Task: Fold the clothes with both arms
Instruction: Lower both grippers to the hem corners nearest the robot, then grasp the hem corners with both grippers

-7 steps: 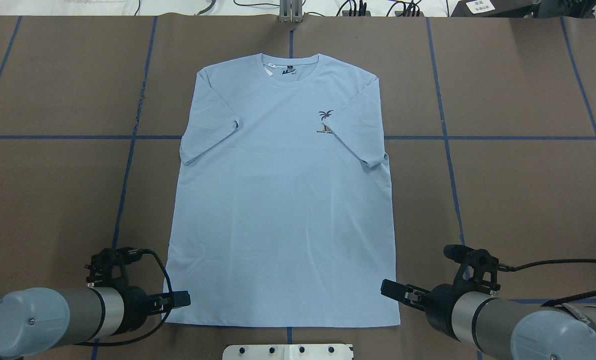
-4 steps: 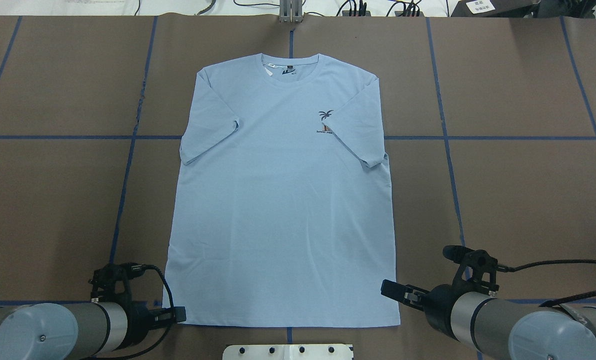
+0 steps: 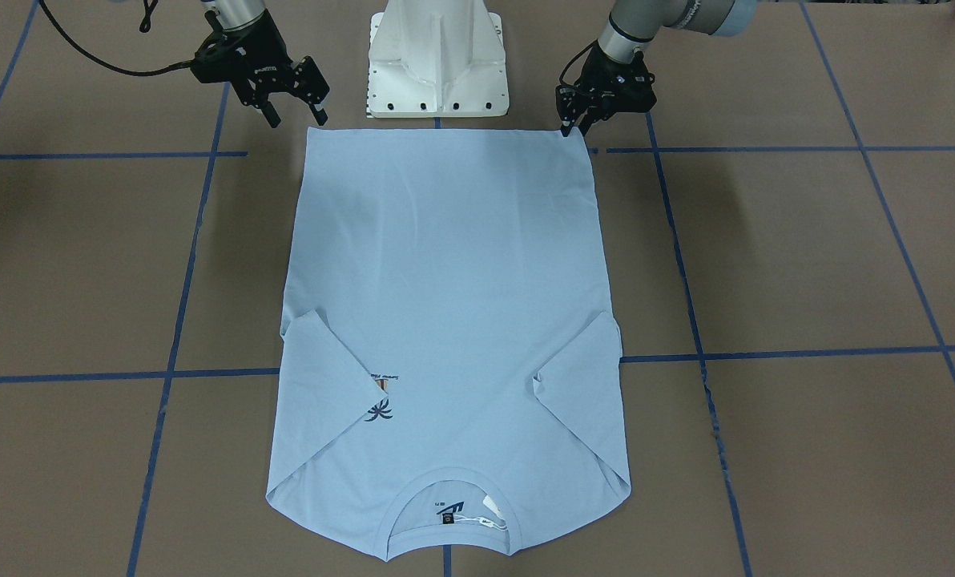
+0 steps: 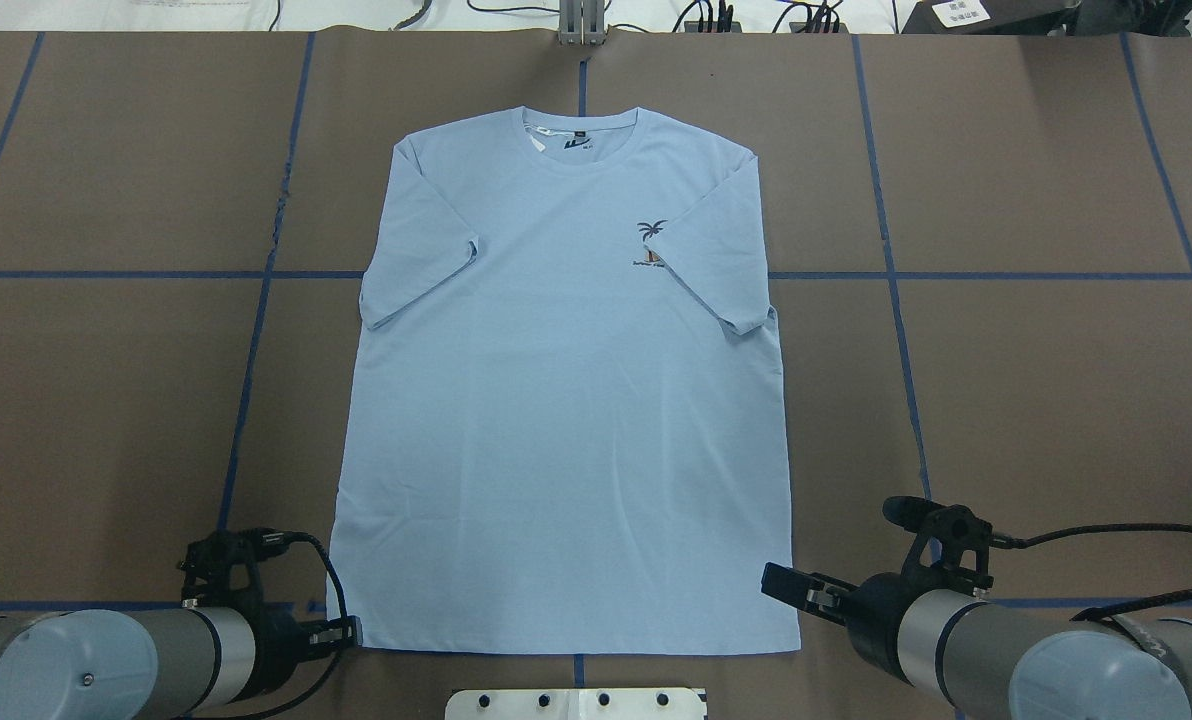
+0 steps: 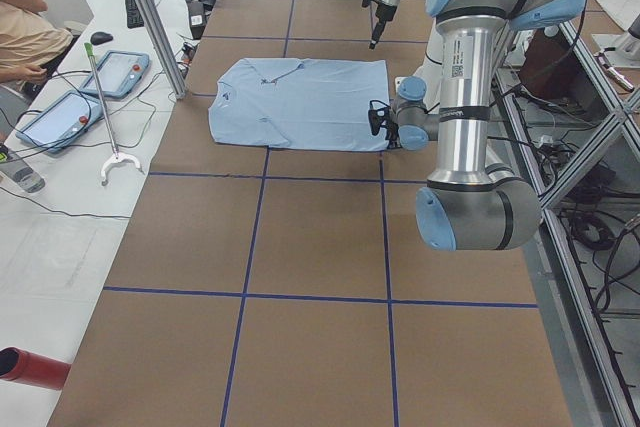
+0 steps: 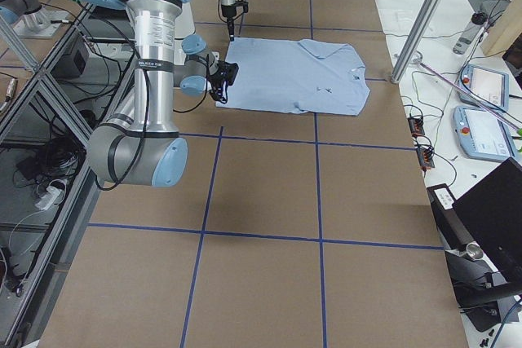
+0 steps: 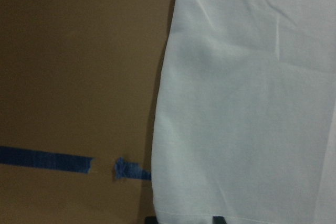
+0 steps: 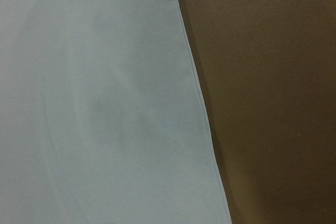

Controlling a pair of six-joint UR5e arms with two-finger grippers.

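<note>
T-shirt (image 4: 566, 400), light blue, lies flat on the brown table (image 4: 1036, 380), collar far from the robot, 2 sleeves folded inward. Left gripper (image 3: 572, 128) sits low at one hem corner, jaws apart; right gripper (image 3: 297, 119) hovers spread wide by the other corner.

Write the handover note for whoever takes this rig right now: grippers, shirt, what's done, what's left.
Left gripper: open, low at the hem corner on the robot's left, with nothing gripped.
Right gripper: open, near the other hem corner, holding nothing.
T-shirt: flat, print side up on the table, collar away from the robot, both sleeves lying folded in over the chest.
Done: shirt spread, sleeves in.
Left: no body fold yet. Grip both hem corners, then probably carry the hem toward the collar.
</note>
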